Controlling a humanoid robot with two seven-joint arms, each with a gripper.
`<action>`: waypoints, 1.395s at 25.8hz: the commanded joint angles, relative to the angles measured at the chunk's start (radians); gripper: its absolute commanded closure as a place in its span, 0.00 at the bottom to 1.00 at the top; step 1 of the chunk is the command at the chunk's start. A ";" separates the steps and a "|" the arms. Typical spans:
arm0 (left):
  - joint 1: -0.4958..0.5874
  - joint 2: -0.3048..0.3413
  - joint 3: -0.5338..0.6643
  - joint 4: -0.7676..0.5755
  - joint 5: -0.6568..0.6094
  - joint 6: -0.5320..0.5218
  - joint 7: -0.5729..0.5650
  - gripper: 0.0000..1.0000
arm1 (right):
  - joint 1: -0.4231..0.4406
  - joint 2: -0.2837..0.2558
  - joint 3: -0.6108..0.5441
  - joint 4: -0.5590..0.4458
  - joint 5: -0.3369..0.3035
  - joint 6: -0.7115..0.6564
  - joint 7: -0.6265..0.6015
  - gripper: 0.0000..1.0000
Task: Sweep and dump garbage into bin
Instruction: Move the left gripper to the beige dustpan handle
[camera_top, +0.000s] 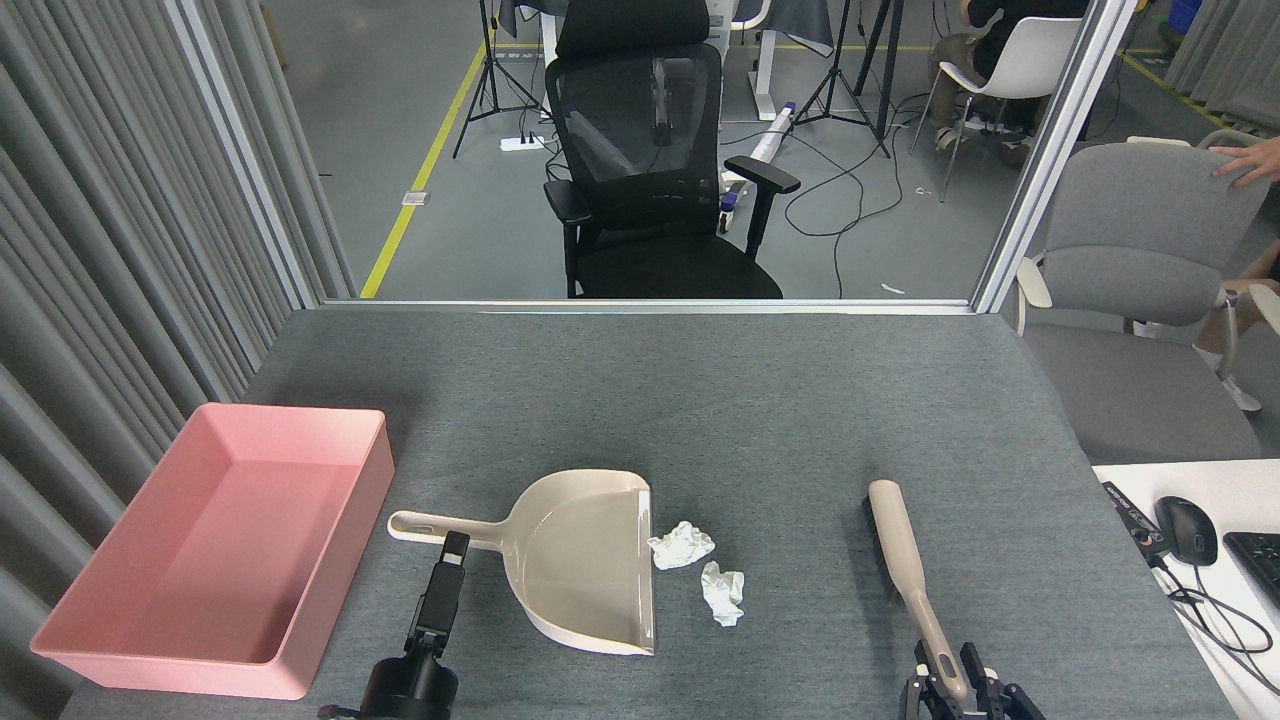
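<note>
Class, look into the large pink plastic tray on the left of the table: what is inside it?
Nothing shows inside the pink plastic tray: its visible floor is bare. Its near wall hides a strip of floor. Both crumpled white tissue wads lie outside, beside the beige dustpan.

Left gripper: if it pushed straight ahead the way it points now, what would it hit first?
Most likely the dustpan's handle. The left gripper points up-table with its tip just short of that handle; height above the table is unclear, so it might pass over.

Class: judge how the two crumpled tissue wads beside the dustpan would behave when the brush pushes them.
The tissue wads look crumpled and airy, so probably very light and easily squashed. On the fuzzy grey table cover they may snag or tumble rather than slide cleanly toward the dustpan.
</note>
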 joint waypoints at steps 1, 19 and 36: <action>0.002 -0.001 0.000 0.000 0.000 -0.001 0.002 0.00 | -0.003 0.002 0.001 0.000 0.001 -0.011 0.003 0.48; -0.006 -0.001 0.000 0.017 -0.002 0.003 0.000 0.00 | 0.006 0.008 0.002 0.000 0.000 -0.014 0.008 0.70; -0.110 0.002 0.001 0.182 -0.003 0.006 -0.002 0.00 | 0.015 0.007 -0.002 -0.011 -0.002 -0.035 0.003 0.94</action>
